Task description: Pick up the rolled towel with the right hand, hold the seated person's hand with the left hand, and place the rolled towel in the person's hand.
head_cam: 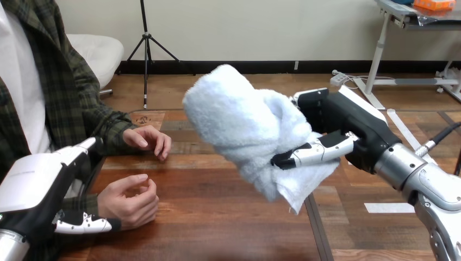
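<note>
Left hand (32, 187), fingers straight, flanks the person's hand (130, 202) resting on the tabletop (217, 234). Rolled towel (244, 125), judged soft, light and compressible, hangs aloft mid-view. Right hand (348, 128) clamps its end, thumb across. Grip near the end to prevent unrolling.

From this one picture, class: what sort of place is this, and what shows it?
Probably a robot care-task test station: a wooden table, the person's nearer hand resting on it, and the robot's right hand gripping a rolled towel.
</note>
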Available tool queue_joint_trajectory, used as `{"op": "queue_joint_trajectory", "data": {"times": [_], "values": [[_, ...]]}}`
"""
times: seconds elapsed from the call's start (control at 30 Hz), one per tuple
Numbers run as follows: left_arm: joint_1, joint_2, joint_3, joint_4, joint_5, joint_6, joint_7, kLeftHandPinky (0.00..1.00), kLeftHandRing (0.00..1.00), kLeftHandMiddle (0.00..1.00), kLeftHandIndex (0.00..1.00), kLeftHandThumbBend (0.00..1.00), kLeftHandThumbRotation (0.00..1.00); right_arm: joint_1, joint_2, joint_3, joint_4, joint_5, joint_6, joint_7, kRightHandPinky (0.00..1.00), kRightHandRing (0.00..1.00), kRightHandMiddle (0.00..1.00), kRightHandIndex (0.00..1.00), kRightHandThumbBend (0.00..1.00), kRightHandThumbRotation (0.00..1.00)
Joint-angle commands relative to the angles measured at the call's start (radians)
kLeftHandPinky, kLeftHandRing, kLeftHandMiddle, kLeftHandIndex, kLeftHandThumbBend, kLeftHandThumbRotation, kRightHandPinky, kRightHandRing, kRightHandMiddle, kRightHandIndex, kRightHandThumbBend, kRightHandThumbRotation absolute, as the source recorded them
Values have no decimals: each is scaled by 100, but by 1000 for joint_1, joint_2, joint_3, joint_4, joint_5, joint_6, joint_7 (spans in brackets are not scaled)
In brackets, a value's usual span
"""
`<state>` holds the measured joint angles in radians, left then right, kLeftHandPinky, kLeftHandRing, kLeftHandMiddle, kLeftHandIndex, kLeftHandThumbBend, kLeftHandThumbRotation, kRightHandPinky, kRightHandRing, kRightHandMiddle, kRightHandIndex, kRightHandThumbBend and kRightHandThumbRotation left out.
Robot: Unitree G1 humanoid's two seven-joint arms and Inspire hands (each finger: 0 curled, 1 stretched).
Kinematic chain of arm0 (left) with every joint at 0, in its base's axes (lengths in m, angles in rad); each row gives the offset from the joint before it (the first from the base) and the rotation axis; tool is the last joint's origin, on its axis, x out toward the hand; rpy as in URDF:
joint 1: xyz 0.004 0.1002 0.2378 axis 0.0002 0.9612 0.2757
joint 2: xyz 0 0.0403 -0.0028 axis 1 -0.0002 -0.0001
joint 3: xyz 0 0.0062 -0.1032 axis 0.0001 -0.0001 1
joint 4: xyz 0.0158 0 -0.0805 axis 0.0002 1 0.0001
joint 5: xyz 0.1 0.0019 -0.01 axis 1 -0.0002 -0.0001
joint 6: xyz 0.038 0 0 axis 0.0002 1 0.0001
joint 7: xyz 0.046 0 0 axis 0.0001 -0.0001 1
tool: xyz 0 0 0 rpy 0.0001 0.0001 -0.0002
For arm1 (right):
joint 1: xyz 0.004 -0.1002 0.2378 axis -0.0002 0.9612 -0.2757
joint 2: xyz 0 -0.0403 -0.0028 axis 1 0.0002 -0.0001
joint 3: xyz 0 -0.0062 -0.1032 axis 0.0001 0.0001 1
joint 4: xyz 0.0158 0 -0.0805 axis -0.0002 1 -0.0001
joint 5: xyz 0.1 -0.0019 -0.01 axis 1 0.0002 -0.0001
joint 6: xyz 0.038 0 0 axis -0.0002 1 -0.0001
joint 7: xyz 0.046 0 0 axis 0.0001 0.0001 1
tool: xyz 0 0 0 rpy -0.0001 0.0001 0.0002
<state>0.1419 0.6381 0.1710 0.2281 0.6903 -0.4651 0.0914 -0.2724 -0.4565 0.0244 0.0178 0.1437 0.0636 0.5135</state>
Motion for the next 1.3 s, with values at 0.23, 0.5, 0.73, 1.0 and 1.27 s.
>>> {"op": "queue_joint_trajectory", "data": {"times": [0.23,0.5,0.73,1.0,1.27], "values": [[-102,67,-59,109,5,5,25,80,84,84,86,100,38,-86,46,21,-21,-6,-21,3,24,28,36,42,86,0],[-101,64,-67,129,-19,-3,30,76,81,82,84,100,39,-122,89,53,27,-15,-11,12,23,27,35,41,86,0],[-104,63,-79,163,-33,-25,52,70,76,79,80,100,40,-157,119,88,74,-49,-3,12,24,29,36,41,86,0],[-90,64,-87,151,-50,-3,23,69,75,79,79,100,36,-189,155,122,145,-105,-26,-5,25,30,37,41,88,0],[-74,76,-94,144,-83,-22,-18,69,75,79,79,100,31,-222,195,149,235,-160,-64,-20,24,29,36,40,88,0]]}}
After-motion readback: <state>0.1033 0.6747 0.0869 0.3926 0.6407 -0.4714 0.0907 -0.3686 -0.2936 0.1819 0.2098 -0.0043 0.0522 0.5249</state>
